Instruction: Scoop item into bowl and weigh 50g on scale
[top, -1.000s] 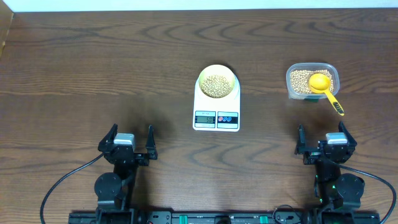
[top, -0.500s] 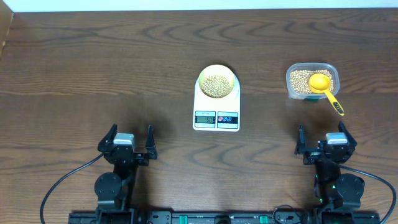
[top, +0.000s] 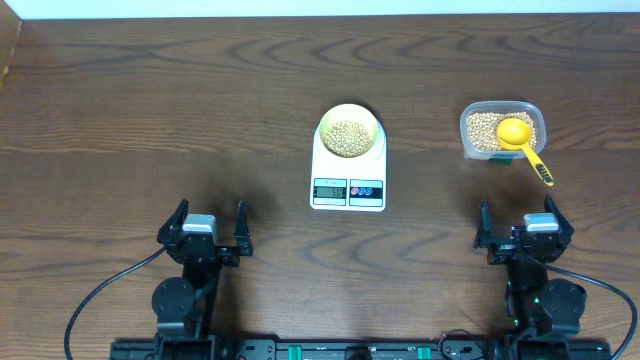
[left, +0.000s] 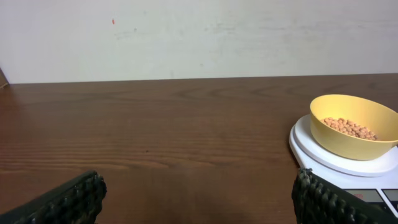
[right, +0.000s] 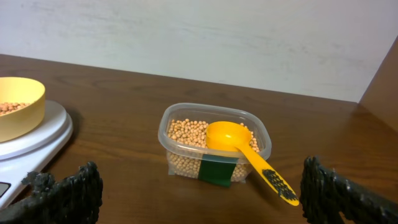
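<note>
The pale yellow-green bowl (top: 349, 130) sits on the white scale (top: 348, 172) at the table's middle, with tan beans (top: 348, 137) inside it. It also shows in the left wrist view (left: 351, 126) and at the left edge of the right wrist view (right: 18, 106). The scale's display (top: 331, 191) is lit. More beans fill a clear tub (top: 500, 130) at the right, with a yellow scoop (top: 520, 140) resting in it, handle toward me. My left gripper (top: 204, 232) is open and empty at the front left. My right gripper (top: 522, 232) is open and empty at the front right.
The tub (right: 214, 142) carries a dark green label on its near side, and the scoop's handle (right: 267, 175) sticks out over the tub's rim toward my right gripper. A pale wall runs behind the table's far edge.
</note>
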